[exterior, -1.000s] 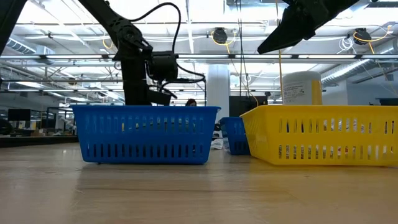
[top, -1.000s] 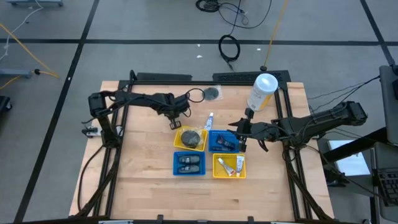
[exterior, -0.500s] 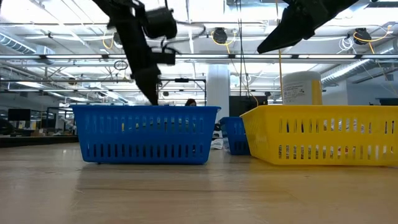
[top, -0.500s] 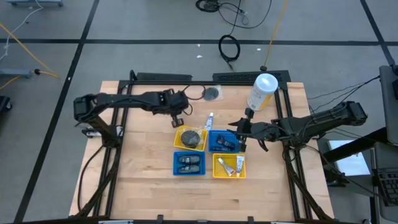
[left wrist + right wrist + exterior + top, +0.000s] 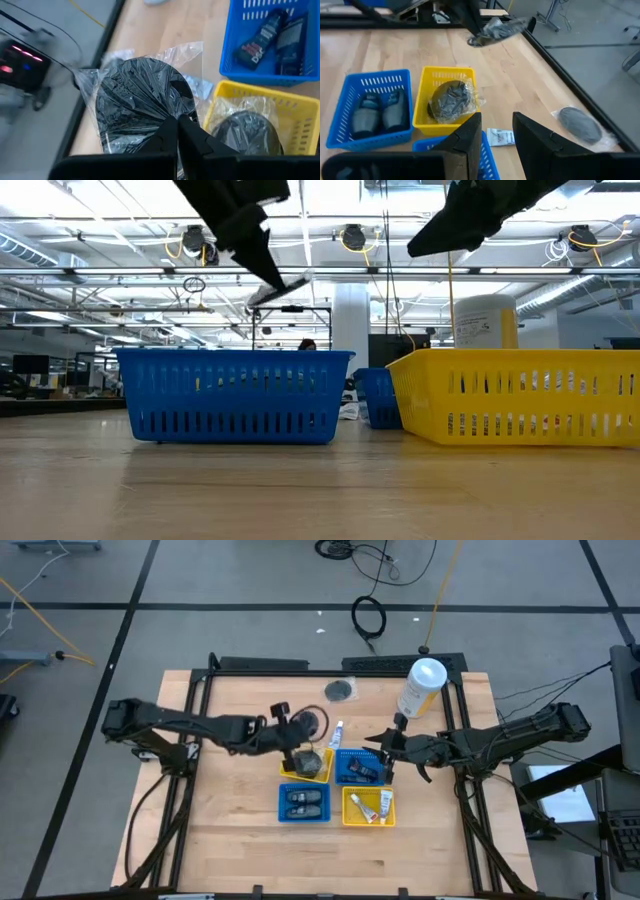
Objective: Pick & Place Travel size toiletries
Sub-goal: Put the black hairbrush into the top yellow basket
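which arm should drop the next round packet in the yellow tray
Left. Its gripper is shut on a round packet, right beside the yellow tray. The right gripper is open and empty.

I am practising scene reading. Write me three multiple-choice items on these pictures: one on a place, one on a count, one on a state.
1. Which tray already holds a round dark packet?
A. the far yellow tray
B. the near blue tray
C. the near yellow tray

2. How many square trays stand on the table?
A. two
B. three
C. four

3. How is the left gripper?
A. open and empty
B. jaws shut on a wrapped packet
C. resting on the wood

Answers:
1 A: the right wrist view shows a tray packet lying in the far yellow tray.
2 C: besides it stand the far blue tray, the near blue tray and the near yellow tray.
3 B: the left gripper pinches the held packet; the right gripper waits open by the far blue tray.
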You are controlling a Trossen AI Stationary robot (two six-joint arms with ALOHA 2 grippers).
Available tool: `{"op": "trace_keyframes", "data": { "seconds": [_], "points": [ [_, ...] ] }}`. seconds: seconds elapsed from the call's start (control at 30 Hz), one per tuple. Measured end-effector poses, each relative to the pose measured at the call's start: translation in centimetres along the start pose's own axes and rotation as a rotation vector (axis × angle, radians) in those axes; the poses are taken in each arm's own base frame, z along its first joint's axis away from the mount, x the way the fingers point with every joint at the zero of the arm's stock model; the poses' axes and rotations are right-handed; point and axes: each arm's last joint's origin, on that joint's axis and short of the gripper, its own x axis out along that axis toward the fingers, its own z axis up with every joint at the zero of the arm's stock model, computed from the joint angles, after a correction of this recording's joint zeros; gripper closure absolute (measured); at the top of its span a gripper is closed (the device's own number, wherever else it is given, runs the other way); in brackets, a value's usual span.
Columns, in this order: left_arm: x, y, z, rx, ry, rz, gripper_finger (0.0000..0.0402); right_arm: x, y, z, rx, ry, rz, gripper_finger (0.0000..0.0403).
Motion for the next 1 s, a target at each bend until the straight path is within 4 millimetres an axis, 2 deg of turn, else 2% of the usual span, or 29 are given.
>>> {"op": "trace_keyframes", "data": {
  "seconds": [0.13, 0.37, 0.53, 0.8, 1.0],
  "points": [
    [-0.9, -1.5, 0.4, 0.016, -0.051, 0.063, 0.0401, 0.0, 0.0, 0.1, 0.056, -0.009, 0.013, 0.03],
    [-2.0, -3.8, 1.1, 0.038, -0.145, 0.127, 0.0402, 0.2, 0.0, 0.9, 0.161, -0.079, 0.148, 0.03],
    [-2.3, -5.5, 1.0, 0.06, -0.158, 0.13, 0.0401, 0.6, -0.1, 0.4, 0.177, -0.112, 0.146, 0.03],
    [-1.0, -8.3, -0.6, 0.077, -0.056, 0.09, 0.0401, 1.1, -0.6, -0.8, 0.177, -0.094, 0.121, 0.03],
    [1.7, -10.2, -1.8, 0.125, 0.016, 0.094, 0.0401, 1.1, -0.6, -0.5, 0.186, -0.116, 0.125, 0.03]
  ]
}}
